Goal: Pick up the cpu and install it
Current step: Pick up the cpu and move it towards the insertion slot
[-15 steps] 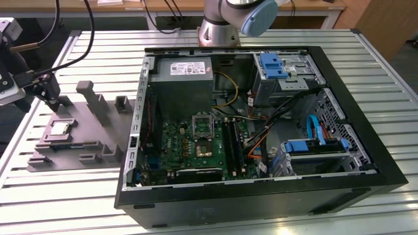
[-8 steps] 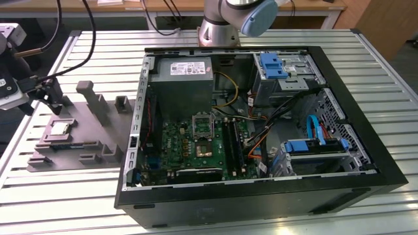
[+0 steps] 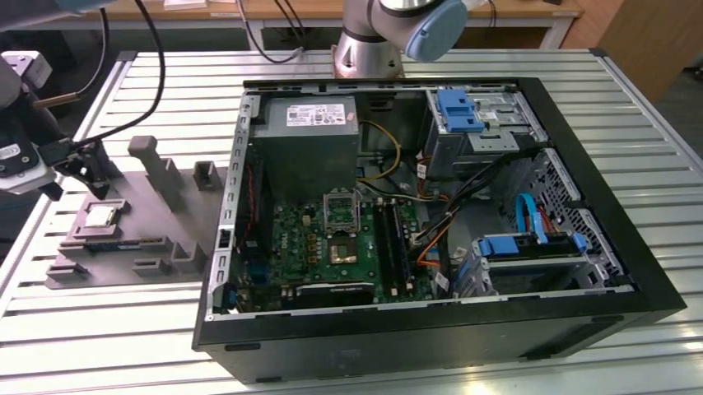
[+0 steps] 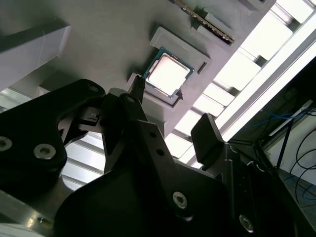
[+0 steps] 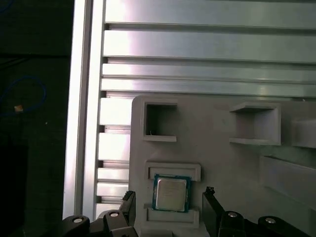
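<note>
over the tray: my gripper (image 4: 171, 106) hangs above the grey tray (image 3: 148, 220)
my fingers: spread wide, holding nothing
cpu (image 5: 171, 192) (image 4: 168, 75): flat in its tray pocket, between my fingertips in both wrist views
computer case (image 3: 439, 329): open, beside the tray

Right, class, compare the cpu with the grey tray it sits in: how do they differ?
The cpu is small with a shiny metal top; the grey tray is much larger and matte. The cpu is a flat square; the grey tray carries upright blocks. Both lie level, outside the computer case.
</note>
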Controlling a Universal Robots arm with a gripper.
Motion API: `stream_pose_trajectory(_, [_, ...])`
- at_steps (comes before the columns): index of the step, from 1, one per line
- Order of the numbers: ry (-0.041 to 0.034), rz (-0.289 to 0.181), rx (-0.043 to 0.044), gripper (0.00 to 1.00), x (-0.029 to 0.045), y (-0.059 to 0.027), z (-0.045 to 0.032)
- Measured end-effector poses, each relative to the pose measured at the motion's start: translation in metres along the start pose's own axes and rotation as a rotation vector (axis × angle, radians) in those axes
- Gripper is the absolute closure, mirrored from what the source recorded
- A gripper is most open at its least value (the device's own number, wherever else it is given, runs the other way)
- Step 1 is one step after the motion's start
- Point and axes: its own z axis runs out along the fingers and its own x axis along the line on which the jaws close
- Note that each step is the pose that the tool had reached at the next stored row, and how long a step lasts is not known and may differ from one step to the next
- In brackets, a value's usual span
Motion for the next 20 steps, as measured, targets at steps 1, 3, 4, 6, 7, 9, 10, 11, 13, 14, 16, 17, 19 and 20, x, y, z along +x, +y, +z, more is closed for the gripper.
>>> stream_pose_trajectory(1, [0.0, 0.001, 0.0, 0.35, 0.0, -0.0002, 0.0017])
stream_pose_trajectory(3, [0.0, 0.002, 0.0, 0.35, -0.0001, -0.0005, 0.005])
stream_pose_trajectory(4, [-0.0002, 0.003, -0.0001, 0.35, -0.0001, -0.0006, 0.0068])
stream_pose_trajectory(6, [-0.0001, 0.003, 0.0, 0.35, -0.0002, -0.0008, 0.0105])
stream_pose_trajectory(7, [-0.0001, 0.003, 0.0, 0.35, -0.0002, -0.0011, 0.0122])
stream_pose_trajectory(9, [-0.0001, 0.003, 0.0, 0.35, -0.0002, -0.0019, 0.0151])
stream_pose_trajectory(10, [0.0, 0.003, 0.0001, 0.35, -0.0002, -0.0024, 0.0164])
stream_pose_trajectory(11, [0.0001, 0.003, 0.0001, 0.35, -0.0002, -0.0028, 0.0176])
stream_pose_trajectory(13, [-0.0001, 0.003, 0.0, 0.35, -0.0002, -0.0037, 0.0198])
stream_pose_trajectory(14, [-0.0002, 0.003, 0.0, 0.35, -0.0002, -0.0039, 0.0203])
stream_pose_trajectory(16, [0.0, 0.003, 0.0, 0.35, -0.0002, -0.0039, 0.0203])
stream_pose_trajectory(17, [0.0, 0.003, 0.0001, 0.35, -0.0002, -0.004, 0.0203])
stream_pose_trajectory(19, [0.0, 0.003, 0.0, 0.35, -0.0002, -0.004, 0.0204])
stream_pose_trajectory(20, [-0.0004, 0.003, -0.0002, 0.35, -0.0003, -0.004, 0.0211])
